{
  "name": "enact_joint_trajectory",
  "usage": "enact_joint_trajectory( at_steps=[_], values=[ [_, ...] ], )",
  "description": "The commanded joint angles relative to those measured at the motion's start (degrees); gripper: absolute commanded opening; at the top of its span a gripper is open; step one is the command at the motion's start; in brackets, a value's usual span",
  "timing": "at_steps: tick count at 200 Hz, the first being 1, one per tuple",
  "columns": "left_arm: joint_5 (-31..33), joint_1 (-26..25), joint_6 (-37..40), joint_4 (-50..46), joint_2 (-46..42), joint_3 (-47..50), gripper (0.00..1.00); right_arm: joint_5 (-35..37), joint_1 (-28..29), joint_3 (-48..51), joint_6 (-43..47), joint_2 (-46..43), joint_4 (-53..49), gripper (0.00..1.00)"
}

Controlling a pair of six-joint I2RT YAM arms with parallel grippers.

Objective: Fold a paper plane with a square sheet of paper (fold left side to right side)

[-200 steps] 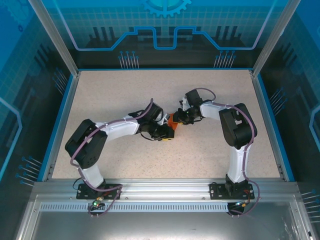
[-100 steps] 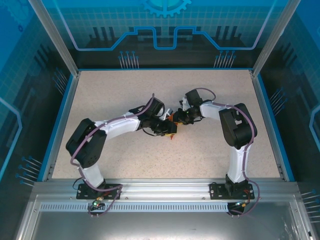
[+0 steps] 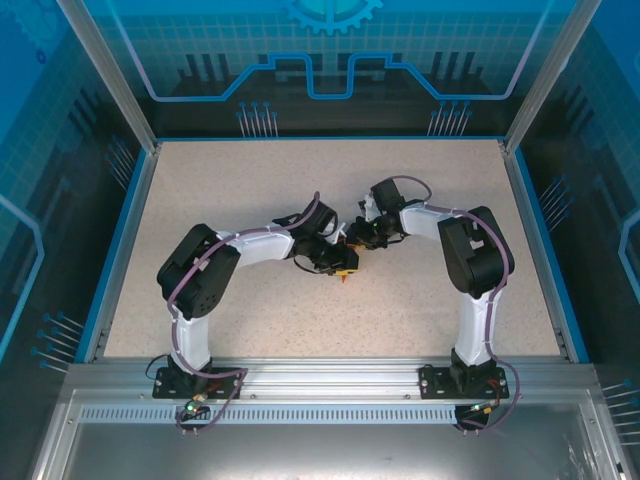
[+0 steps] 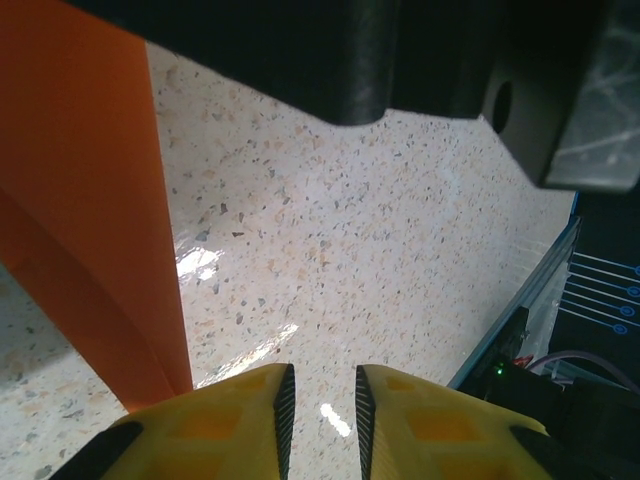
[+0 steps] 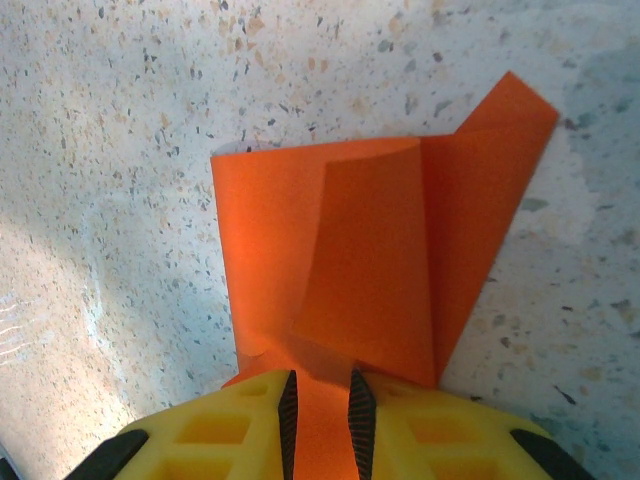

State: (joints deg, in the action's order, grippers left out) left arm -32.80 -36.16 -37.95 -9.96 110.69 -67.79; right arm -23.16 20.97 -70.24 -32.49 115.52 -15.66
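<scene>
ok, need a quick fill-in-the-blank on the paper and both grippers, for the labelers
1. The square sheet of paper is plain ____.
2. Between the fingers of the right gripper runs a strip of ____.
3. Through the gap of the left gripper shows the speckled ____.
4. In the left wrist view the sheet sits on the picture's ____ side.

Missing words: orange; paper; table; left.

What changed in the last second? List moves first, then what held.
The left gripper slid right as its arm's elbow swung inward, covering most of the square sheet of paper. Nothing was grabbed or released. The right gripper stayed clamped on the sheet, its arm unmoved.
</scene>
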Motion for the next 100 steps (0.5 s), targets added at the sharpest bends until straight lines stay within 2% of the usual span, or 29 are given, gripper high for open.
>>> enact_joint_trajectory(
  at_steps=[1,100],
  values=[
    [0.8,0.4,-0.8,0.4,0.8,1.2,0.26,2.8,0.6,1.1,0.9,3.0,-4.8,0.26],
    [1.6,0.8,-1.8,1.7,2.0,4.5,0.26,2.9,0.6,0.9,1.0,3.0,-5.2,0.26]
  ],
)
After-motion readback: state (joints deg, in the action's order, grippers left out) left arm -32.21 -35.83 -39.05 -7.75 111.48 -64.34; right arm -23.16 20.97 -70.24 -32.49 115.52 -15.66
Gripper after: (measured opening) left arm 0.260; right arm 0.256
